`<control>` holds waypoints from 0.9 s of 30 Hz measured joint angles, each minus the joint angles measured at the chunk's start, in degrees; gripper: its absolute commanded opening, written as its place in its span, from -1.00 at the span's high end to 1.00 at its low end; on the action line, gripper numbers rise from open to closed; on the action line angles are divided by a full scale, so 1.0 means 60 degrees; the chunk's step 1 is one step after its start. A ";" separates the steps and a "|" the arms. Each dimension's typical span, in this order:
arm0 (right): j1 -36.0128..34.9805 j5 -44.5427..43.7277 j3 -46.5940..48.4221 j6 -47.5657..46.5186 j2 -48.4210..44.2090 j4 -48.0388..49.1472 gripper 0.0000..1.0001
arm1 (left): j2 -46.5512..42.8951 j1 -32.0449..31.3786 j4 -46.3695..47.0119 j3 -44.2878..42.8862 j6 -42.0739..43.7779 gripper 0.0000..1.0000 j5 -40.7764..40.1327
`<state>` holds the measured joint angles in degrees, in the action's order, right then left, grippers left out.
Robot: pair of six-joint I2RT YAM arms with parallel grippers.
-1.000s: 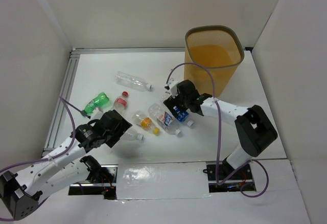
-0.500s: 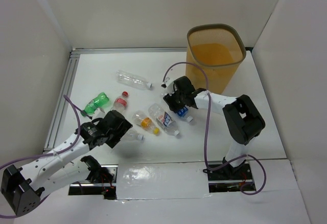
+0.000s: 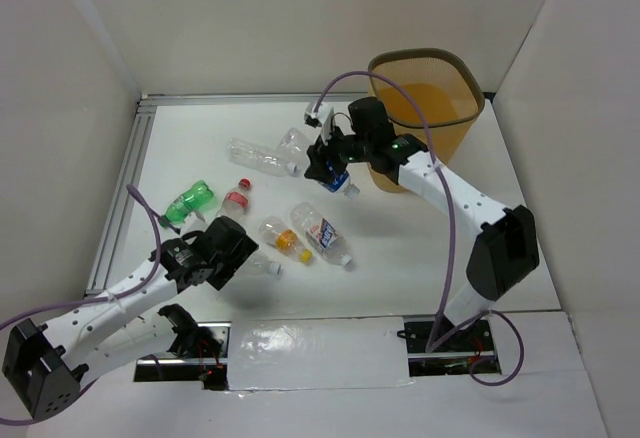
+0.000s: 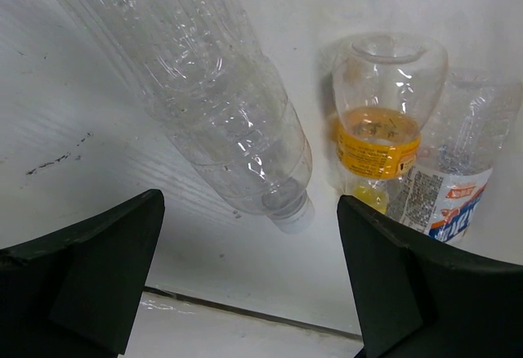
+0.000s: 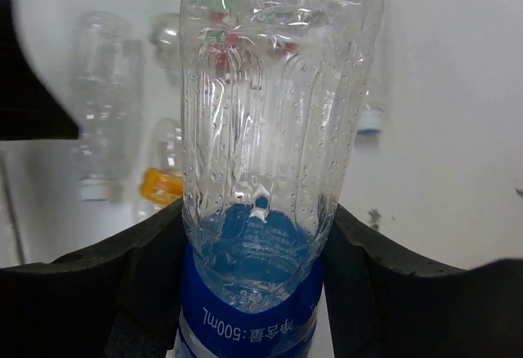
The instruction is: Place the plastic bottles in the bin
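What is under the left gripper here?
A clear plastic bottle with a white cap lies on the white table below the open left gripper. From above, the gripper hides most of it.

Overhead view looks down; wrist views close, sharing orange-label bottle (image 4: 377,141).

Clear glossy plastic bottles (image 4: 221,121), matt black fingers (image 5: 400,301), yellow-orange mesh bin (image 3: 457,138), smooth white table (image 3: 180,148)

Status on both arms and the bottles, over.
Left tool open over a clear bottle. Right tool shut on blue-label bottle, held aloft short of the bin. Bottles seen between them.
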<state>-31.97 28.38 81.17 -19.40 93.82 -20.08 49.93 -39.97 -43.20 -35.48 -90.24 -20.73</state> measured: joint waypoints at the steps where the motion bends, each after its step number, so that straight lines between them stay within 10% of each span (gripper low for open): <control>1: -0.0087 0.0324 0.0015 -0.0011 -0.0204 -0.0106 0.10 | 0.0022 0.0000 0.0011 0.0033 0.0000 -1.00 -0.0055; 10: -0.0397 0.2572 0.1479 0.0000 -0.0907 -0.0739 0.10 | 0.0415 0.0000 0.0412 0.0317 0.0029 -1.00 -0.0262; 27: 0.1435 0.1698 0.2841 0.1308 -0.0914 -0.0073 0.34 | 0.0725 0.0000 0.0736 0.0452 0.0040 -1.00 -0.0299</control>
<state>-23.35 38.57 98.21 -11.55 88.33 -20.51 54.28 -39.97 -38.79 -32.77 -90.00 -22.52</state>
